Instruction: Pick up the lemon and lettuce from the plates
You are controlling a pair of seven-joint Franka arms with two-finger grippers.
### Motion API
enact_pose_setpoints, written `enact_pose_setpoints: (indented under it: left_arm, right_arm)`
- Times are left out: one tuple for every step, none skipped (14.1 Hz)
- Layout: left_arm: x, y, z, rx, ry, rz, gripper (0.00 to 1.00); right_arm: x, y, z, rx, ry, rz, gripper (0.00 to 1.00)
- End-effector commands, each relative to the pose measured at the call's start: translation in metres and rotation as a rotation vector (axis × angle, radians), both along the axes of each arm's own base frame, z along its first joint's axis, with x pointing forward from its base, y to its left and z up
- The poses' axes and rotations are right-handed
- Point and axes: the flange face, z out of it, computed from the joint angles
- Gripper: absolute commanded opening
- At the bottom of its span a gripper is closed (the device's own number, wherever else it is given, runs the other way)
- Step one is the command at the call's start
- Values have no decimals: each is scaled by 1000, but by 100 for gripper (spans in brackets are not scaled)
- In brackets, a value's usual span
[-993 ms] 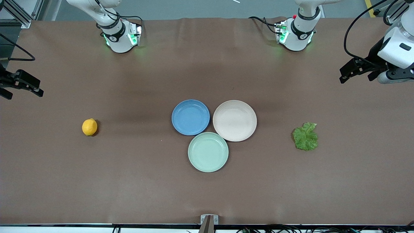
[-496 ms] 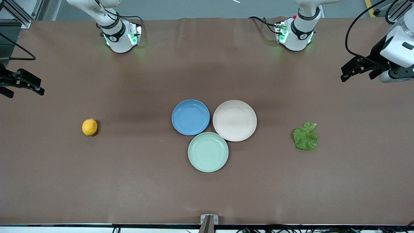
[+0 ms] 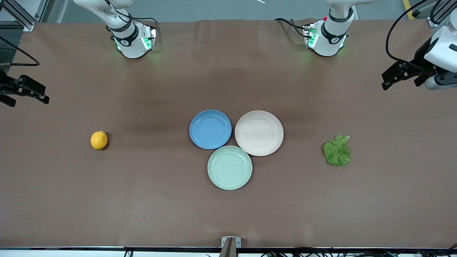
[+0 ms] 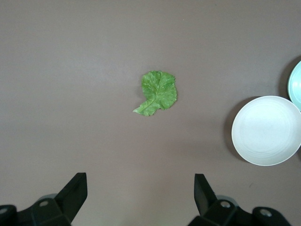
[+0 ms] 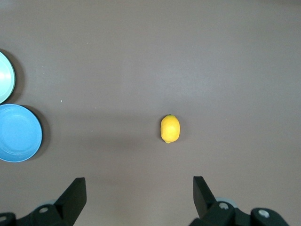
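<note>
The lemon (image 3: 99, 140) lies on the bare brown table toward the right arm's end; it also shows in the right wrist view (image 5: 170, 128). The lettuce (image 3: 337, 150) lies flat on the table toward the left arm's end and shows in the left wrist view (image 4: 157, 92). The blue plate (image 3: 210, 129) and the beige plate (image 3: 259, 132) sit side by side at mid-table, both empty. My left gripper (image 3: 400, 79) (image 4: 139, 180) is open and empty, high over its end of the table. My right gripper (image 3: 26, 100) (image 5: 138, 181) is open and empty over its end.
A mint-green plate (image 3: 230, 167), empty, touches both other plates on the side nearer the front camera. The arm bases (image 3: 134, 41) (image 3: 326, 37) stand along the table's back edge. Cables hang by the left arm.
My left gripper has drifted up and out toward its end of the table. My right gripper has barely shifted. The lemon, lettuce and plates have not moved.
</note>
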Motion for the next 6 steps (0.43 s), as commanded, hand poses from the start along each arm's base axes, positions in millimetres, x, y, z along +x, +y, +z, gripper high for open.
enact_pose_setpoints:
  left_arm:
    - [0,1,4,18,19,-26,100]
    - [0,0,4,14,18,-27,100]
    - [0,0,6,8,17,-27,100]
    - [0,1,6,7,15,-24,100]
    - [0,2,7,7,14,-23,100]
    - [-1,2,8,8,17,-23,100]
  right_arm:
    - [-1,-1,3,-13,3,-3,100]
    - [-1,-1,3,-13,3,-3,100]
    - [-1,-2,3,-13,3,-4,100]
    - [-1,0,3,-13,3,-1,100]
    - [-1,-1,2,-13,5,-3,100]
    - [-1,0,3,-13,3,-1,100]
